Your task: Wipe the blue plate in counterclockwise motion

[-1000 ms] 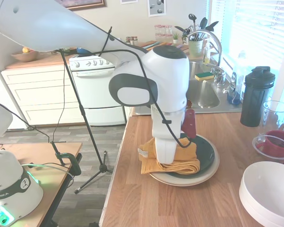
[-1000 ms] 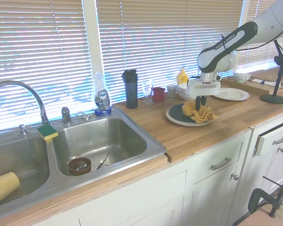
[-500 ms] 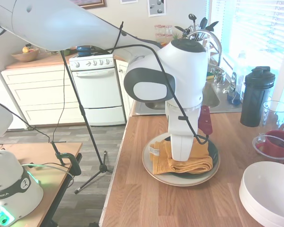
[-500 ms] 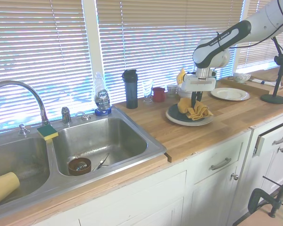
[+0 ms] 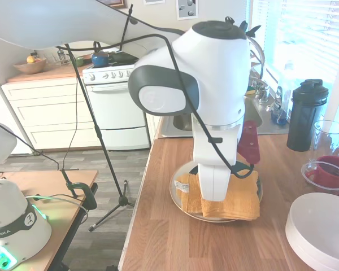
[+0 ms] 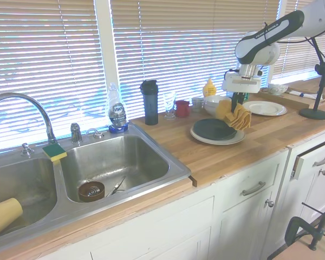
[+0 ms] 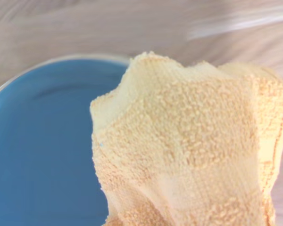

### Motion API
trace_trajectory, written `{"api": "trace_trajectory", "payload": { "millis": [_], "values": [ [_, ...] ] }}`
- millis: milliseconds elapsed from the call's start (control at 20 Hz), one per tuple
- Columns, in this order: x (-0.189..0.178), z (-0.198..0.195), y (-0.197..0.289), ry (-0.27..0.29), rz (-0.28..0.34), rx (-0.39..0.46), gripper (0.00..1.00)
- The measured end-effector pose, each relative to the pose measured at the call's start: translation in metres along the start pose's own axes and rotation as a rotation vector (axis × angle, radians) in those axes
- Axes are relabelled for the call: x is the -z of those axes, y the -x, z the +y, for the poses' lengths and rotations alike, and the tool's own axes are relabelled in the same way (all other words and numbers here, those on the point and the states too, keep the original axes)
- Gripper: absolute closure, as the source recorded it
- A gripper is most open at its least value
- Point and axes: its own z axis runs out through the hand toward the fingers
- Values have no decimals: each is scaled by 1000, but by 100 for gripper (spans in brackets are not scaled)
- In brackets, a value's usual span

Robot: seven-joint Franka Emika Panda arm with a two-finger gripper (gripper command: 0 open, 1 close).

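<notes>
The blue plate (image 6: 213, 129), dark and glossy, lies on a larger cream plate (image 6: 203, 138) on the wooden counter; in the wrist view the blue plate (image 7: 42, 150) looks bright blue. My gripper (image 6: 238, 102) is shut on a yellow towel (image 6: 236, 112) and holds it up in the air, over the blue plate's edge on the side away from the sink. The towel hangs free and is clear of the blue plate's top. In the first exterior view the towel (image 5: 231, 195) and my wrist hide most of the blue plate. The towel (image 7: 188, 150) fills much of the wrist view.
Stacked white bowls (image 5: 322, 226), a red cup (image 5: 330, 172), a clear glass (image 5: 327, 135) and a black bottle (image 5: 306, 116) stand close behind the plates. A white plate (image 6: 264, 108) lies further along the counter. The sink (image 6: 114, 162) is on the other side.
The gripper has risen off the blue plate with the towel and swung away from the sink. The blue plate's top, covered by the towel before, now lies bare.
</notes>
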Motion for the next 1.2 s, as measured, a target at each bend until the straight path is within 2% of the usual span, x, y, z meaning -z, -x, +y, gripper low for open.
{"api": "trace_trajectory", "payload": {
  "millis": [300,750,1050,1100,1200],
  "values": [
    [8,27,-29,-2,8,-49,100],
    [-52,58,-76,65,-27,-116,100],
    [-65,63,-91,72,-32,-126,100],
    [-66,60,-89,72,-31,-121,0],
    [-67,56,-85,70,-28,-110,0]
  ]
}}
